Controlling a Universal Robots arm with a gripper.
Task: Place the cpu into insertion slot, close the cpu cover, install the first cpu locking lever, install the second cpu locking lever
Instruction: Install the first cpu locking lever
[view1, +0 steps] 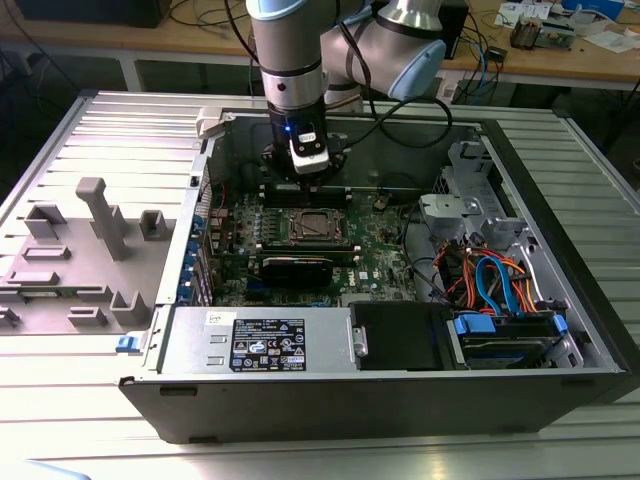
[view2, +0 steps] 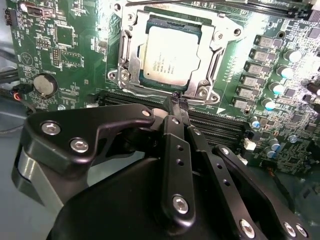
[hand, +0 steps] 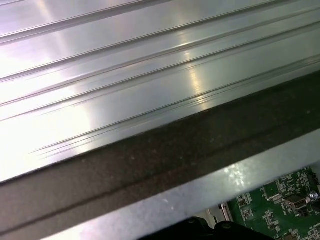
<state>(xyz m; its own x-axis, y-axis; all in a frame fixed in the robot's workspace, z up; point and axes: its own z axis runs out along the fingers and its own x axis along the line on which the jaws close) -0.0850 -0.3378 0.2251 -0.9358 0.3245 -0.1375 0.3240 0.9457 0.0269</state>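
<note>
The cpu lay flat in the insertion slot, with the cpu cover seemingly down around its edges. It looked a light, stiff, fragile chip, best taken by its edges only. The tool hung just beside the socket's rim, fingers pinched together on nothing.

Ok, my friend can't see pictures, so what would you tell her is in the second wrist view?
A silver cpu sits in its insertion slot on a green motherboard, with the metal cpu cover framing it. The black gripper is up close, its tip near the slot's edge.
</note>
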